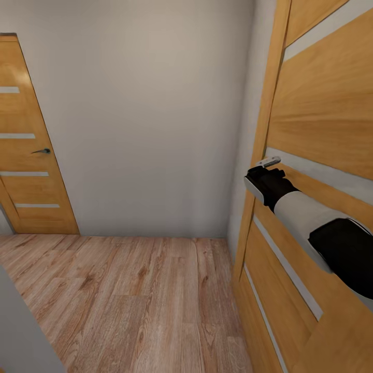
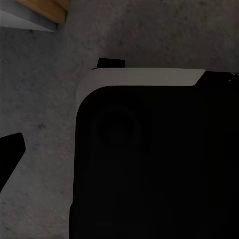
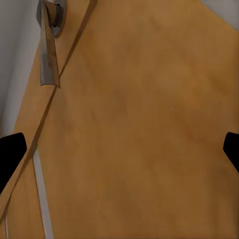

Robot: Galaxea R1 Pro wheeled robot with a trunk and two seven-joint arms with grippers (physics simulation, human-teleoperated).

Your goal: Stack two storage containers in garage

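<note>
The two storage containers are out of view. My right gripper (image 3: 119,149) is open against an orange wood door (image 3: 139,114), with its black fingertips (image 3: 11,152) far apart and nothing between them. The door's grey lever handle (image 3: 48,50) is off to one side of the gripper. In the head view the right gripper (image 1: 260,181) reaches to the door's edge, just below the handle (image 1: 268,161). My left gripper (image 2: 119,157) hangs over dark grey speckled floor (image 2: 45,99). One of its fingertips (image 2: 10,154) sits at the picture's edge, and a black and white robot part (image 2: 149,159) covers the other side.
The right door (image 1: 321,119) stands close along my right side. A second wood door (image 1: 28,155) with a dark handle is shut at the far left. A pale wall (image 1: 145,114) closes the end of the hallway. Light wood planks (image 1: 129,295) run ahead. A grey wall corner (image 1: 20,331) is at lower left.
</note>
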